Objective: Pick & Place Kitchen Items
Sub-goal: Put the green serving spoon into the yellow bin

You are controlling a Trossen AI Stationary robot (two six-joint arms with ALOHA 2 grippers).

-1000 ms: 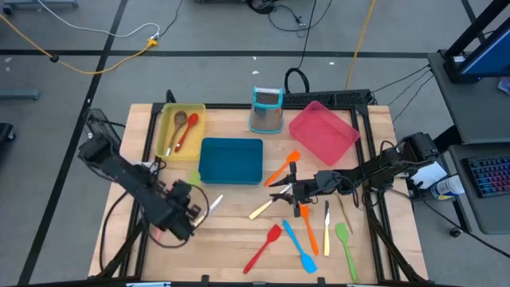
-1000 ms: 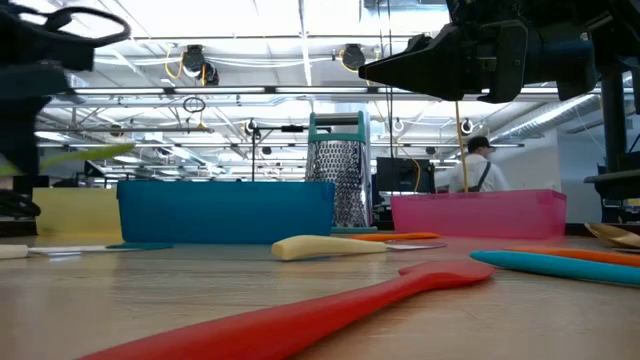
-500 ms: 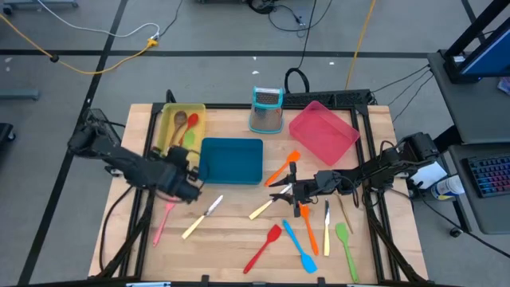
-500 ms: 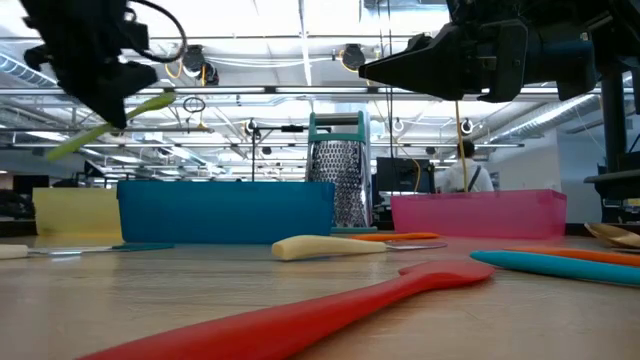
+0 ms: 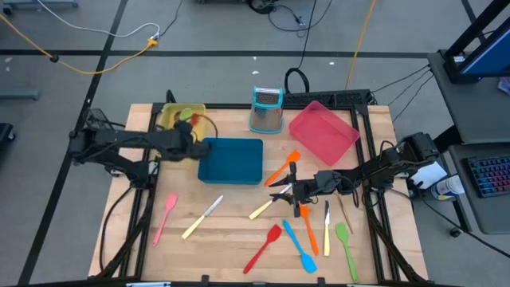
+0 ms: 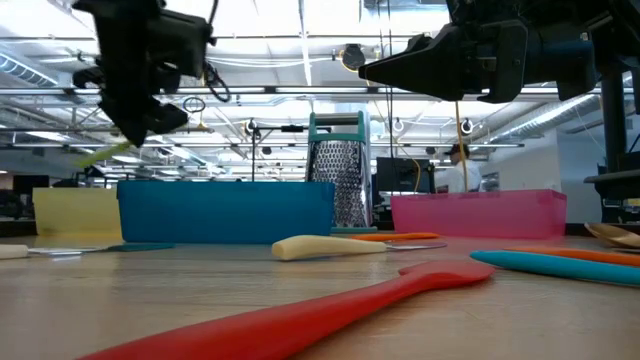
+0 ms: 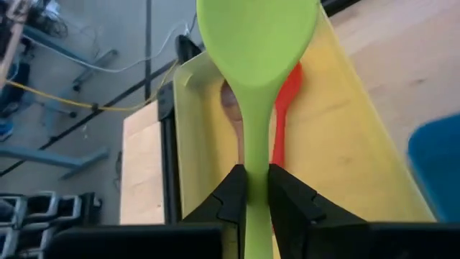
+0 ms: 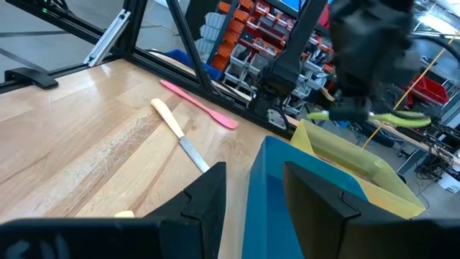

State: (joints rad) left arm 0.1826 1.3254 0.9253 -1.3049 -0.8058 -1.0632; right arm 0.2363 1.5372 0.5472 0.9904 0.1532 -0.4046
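My left gripper point(image 7: 257, 188) pinches a green plastic spoon point(image 7: 255, 65) above the yellow rectangular tray point(image 7: 338, 129); my right gripper point(image 8: 251, 188) hovers, fingers spread.

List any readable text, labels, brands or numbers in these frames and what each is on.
No readable text in any view.
Yellow rectangular tray, blue rectangular tray, pink rectangular tray: no markings visible.
Boxy metal grater with teal top: no label visible.
Green plastic spoon in the left gripper: plain.
Red and blue storage bins behind the table: too blurred to tell.
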